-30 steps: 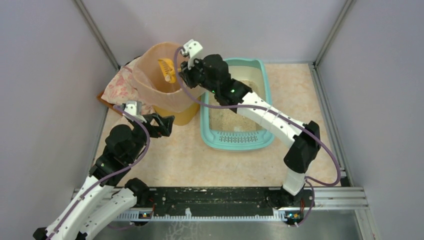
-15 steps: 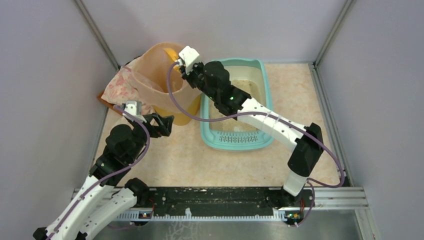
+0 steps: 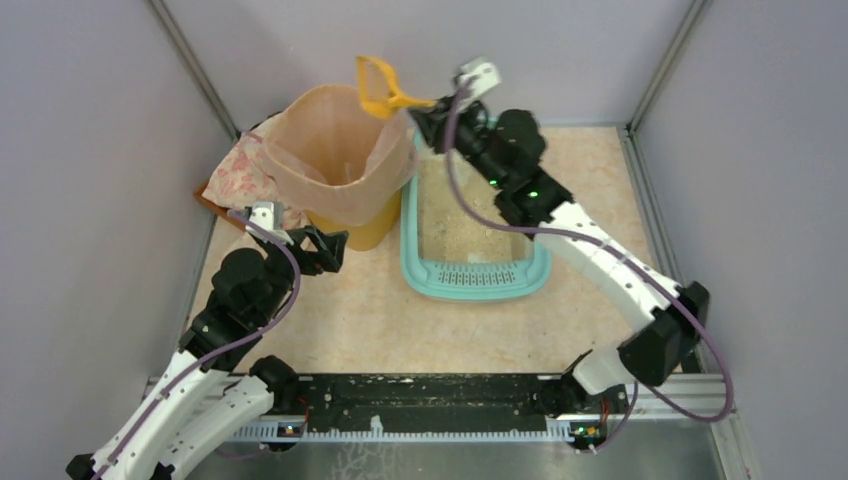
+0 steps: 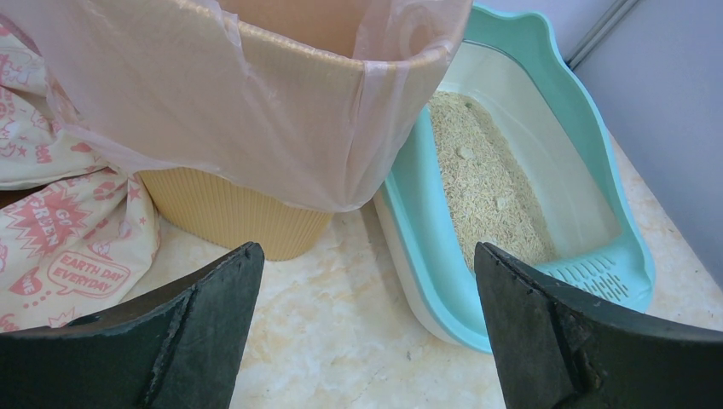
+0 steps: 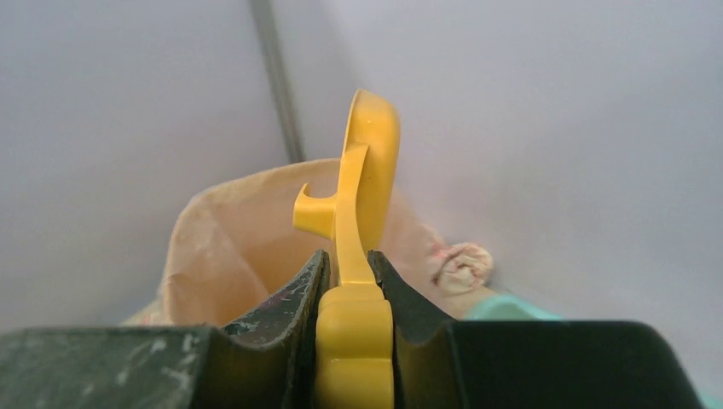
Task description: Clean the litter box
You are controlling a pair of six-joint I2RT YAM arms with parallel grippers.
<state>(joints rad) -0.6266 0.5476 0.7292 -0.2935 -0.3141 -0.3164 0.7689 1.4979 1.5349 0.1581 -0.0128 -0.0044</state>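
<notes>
Litter box (image 3: 475, 284) judged stiff, litter-heavy; rim to be gripped. Yellow scoop (image 3: 376, 90) is pinched in right hand (image 3: 427, 109); left hand (image 4: 367, 264) spread, empty.

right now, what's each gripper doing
Left gripper: open, holding nothing.
Right gripper: closed on the yellow scoop, by its handle.

Yellow scoop (image 3: 378, 88) lifted clear of bin (image 3: 345, 232) — right pincer (image 3: 423, 105) raised, swung rightward
</notes>
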